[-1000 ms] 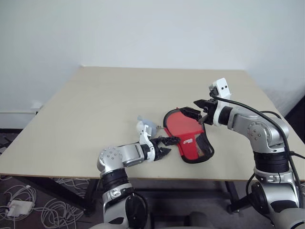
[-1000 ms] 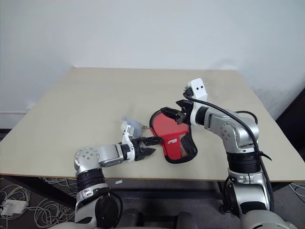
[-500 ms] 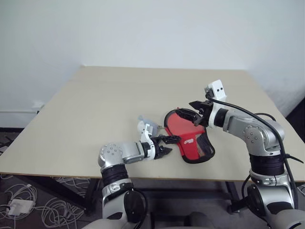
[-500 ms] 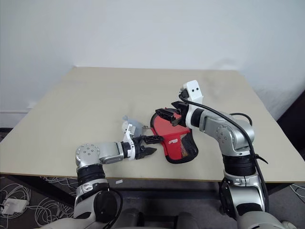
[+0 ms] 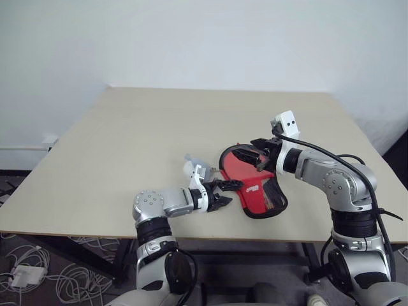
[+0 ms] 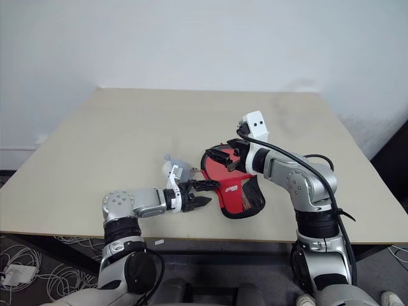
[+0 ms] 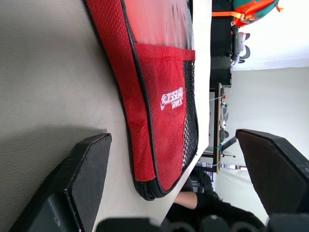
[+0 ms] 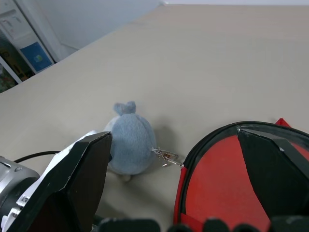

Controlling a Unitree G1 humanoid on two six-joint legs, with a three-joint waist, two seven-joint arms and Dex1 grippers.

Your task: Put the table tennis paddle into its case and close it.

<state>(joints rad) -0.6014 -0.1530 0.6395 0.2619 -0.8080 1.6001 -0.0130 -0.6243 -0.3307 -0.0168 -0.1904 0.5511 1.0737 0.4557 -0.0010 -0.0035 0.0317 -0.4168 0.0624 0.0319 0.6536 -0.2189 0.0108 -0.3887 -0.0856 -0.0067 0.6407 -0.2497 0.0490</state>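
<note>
On the table (image 5: pixel 127 140), head view: red case (image 5: pixel 252 182) lies near the front edge; left gripper (image 5: pixel 223 193) spread wide at its left rim, right gripper (image 5: pixel 255 152) spread above its far end. Left wrist: fingers (image 7: pixel 82 179) empty, case between. Right wrist: bluish wad (image 8: pixel 129 145) beside case.

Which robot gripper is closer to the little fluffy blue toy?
Left. The left gripper sits right beside the small blue plush toy, while the right gripper hovers farther off over the red case.

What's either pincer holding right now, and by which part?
Nothing. The left pincer stands open beside the case; the right pincer stands open over its far rim, clamped on nothing.
</note>
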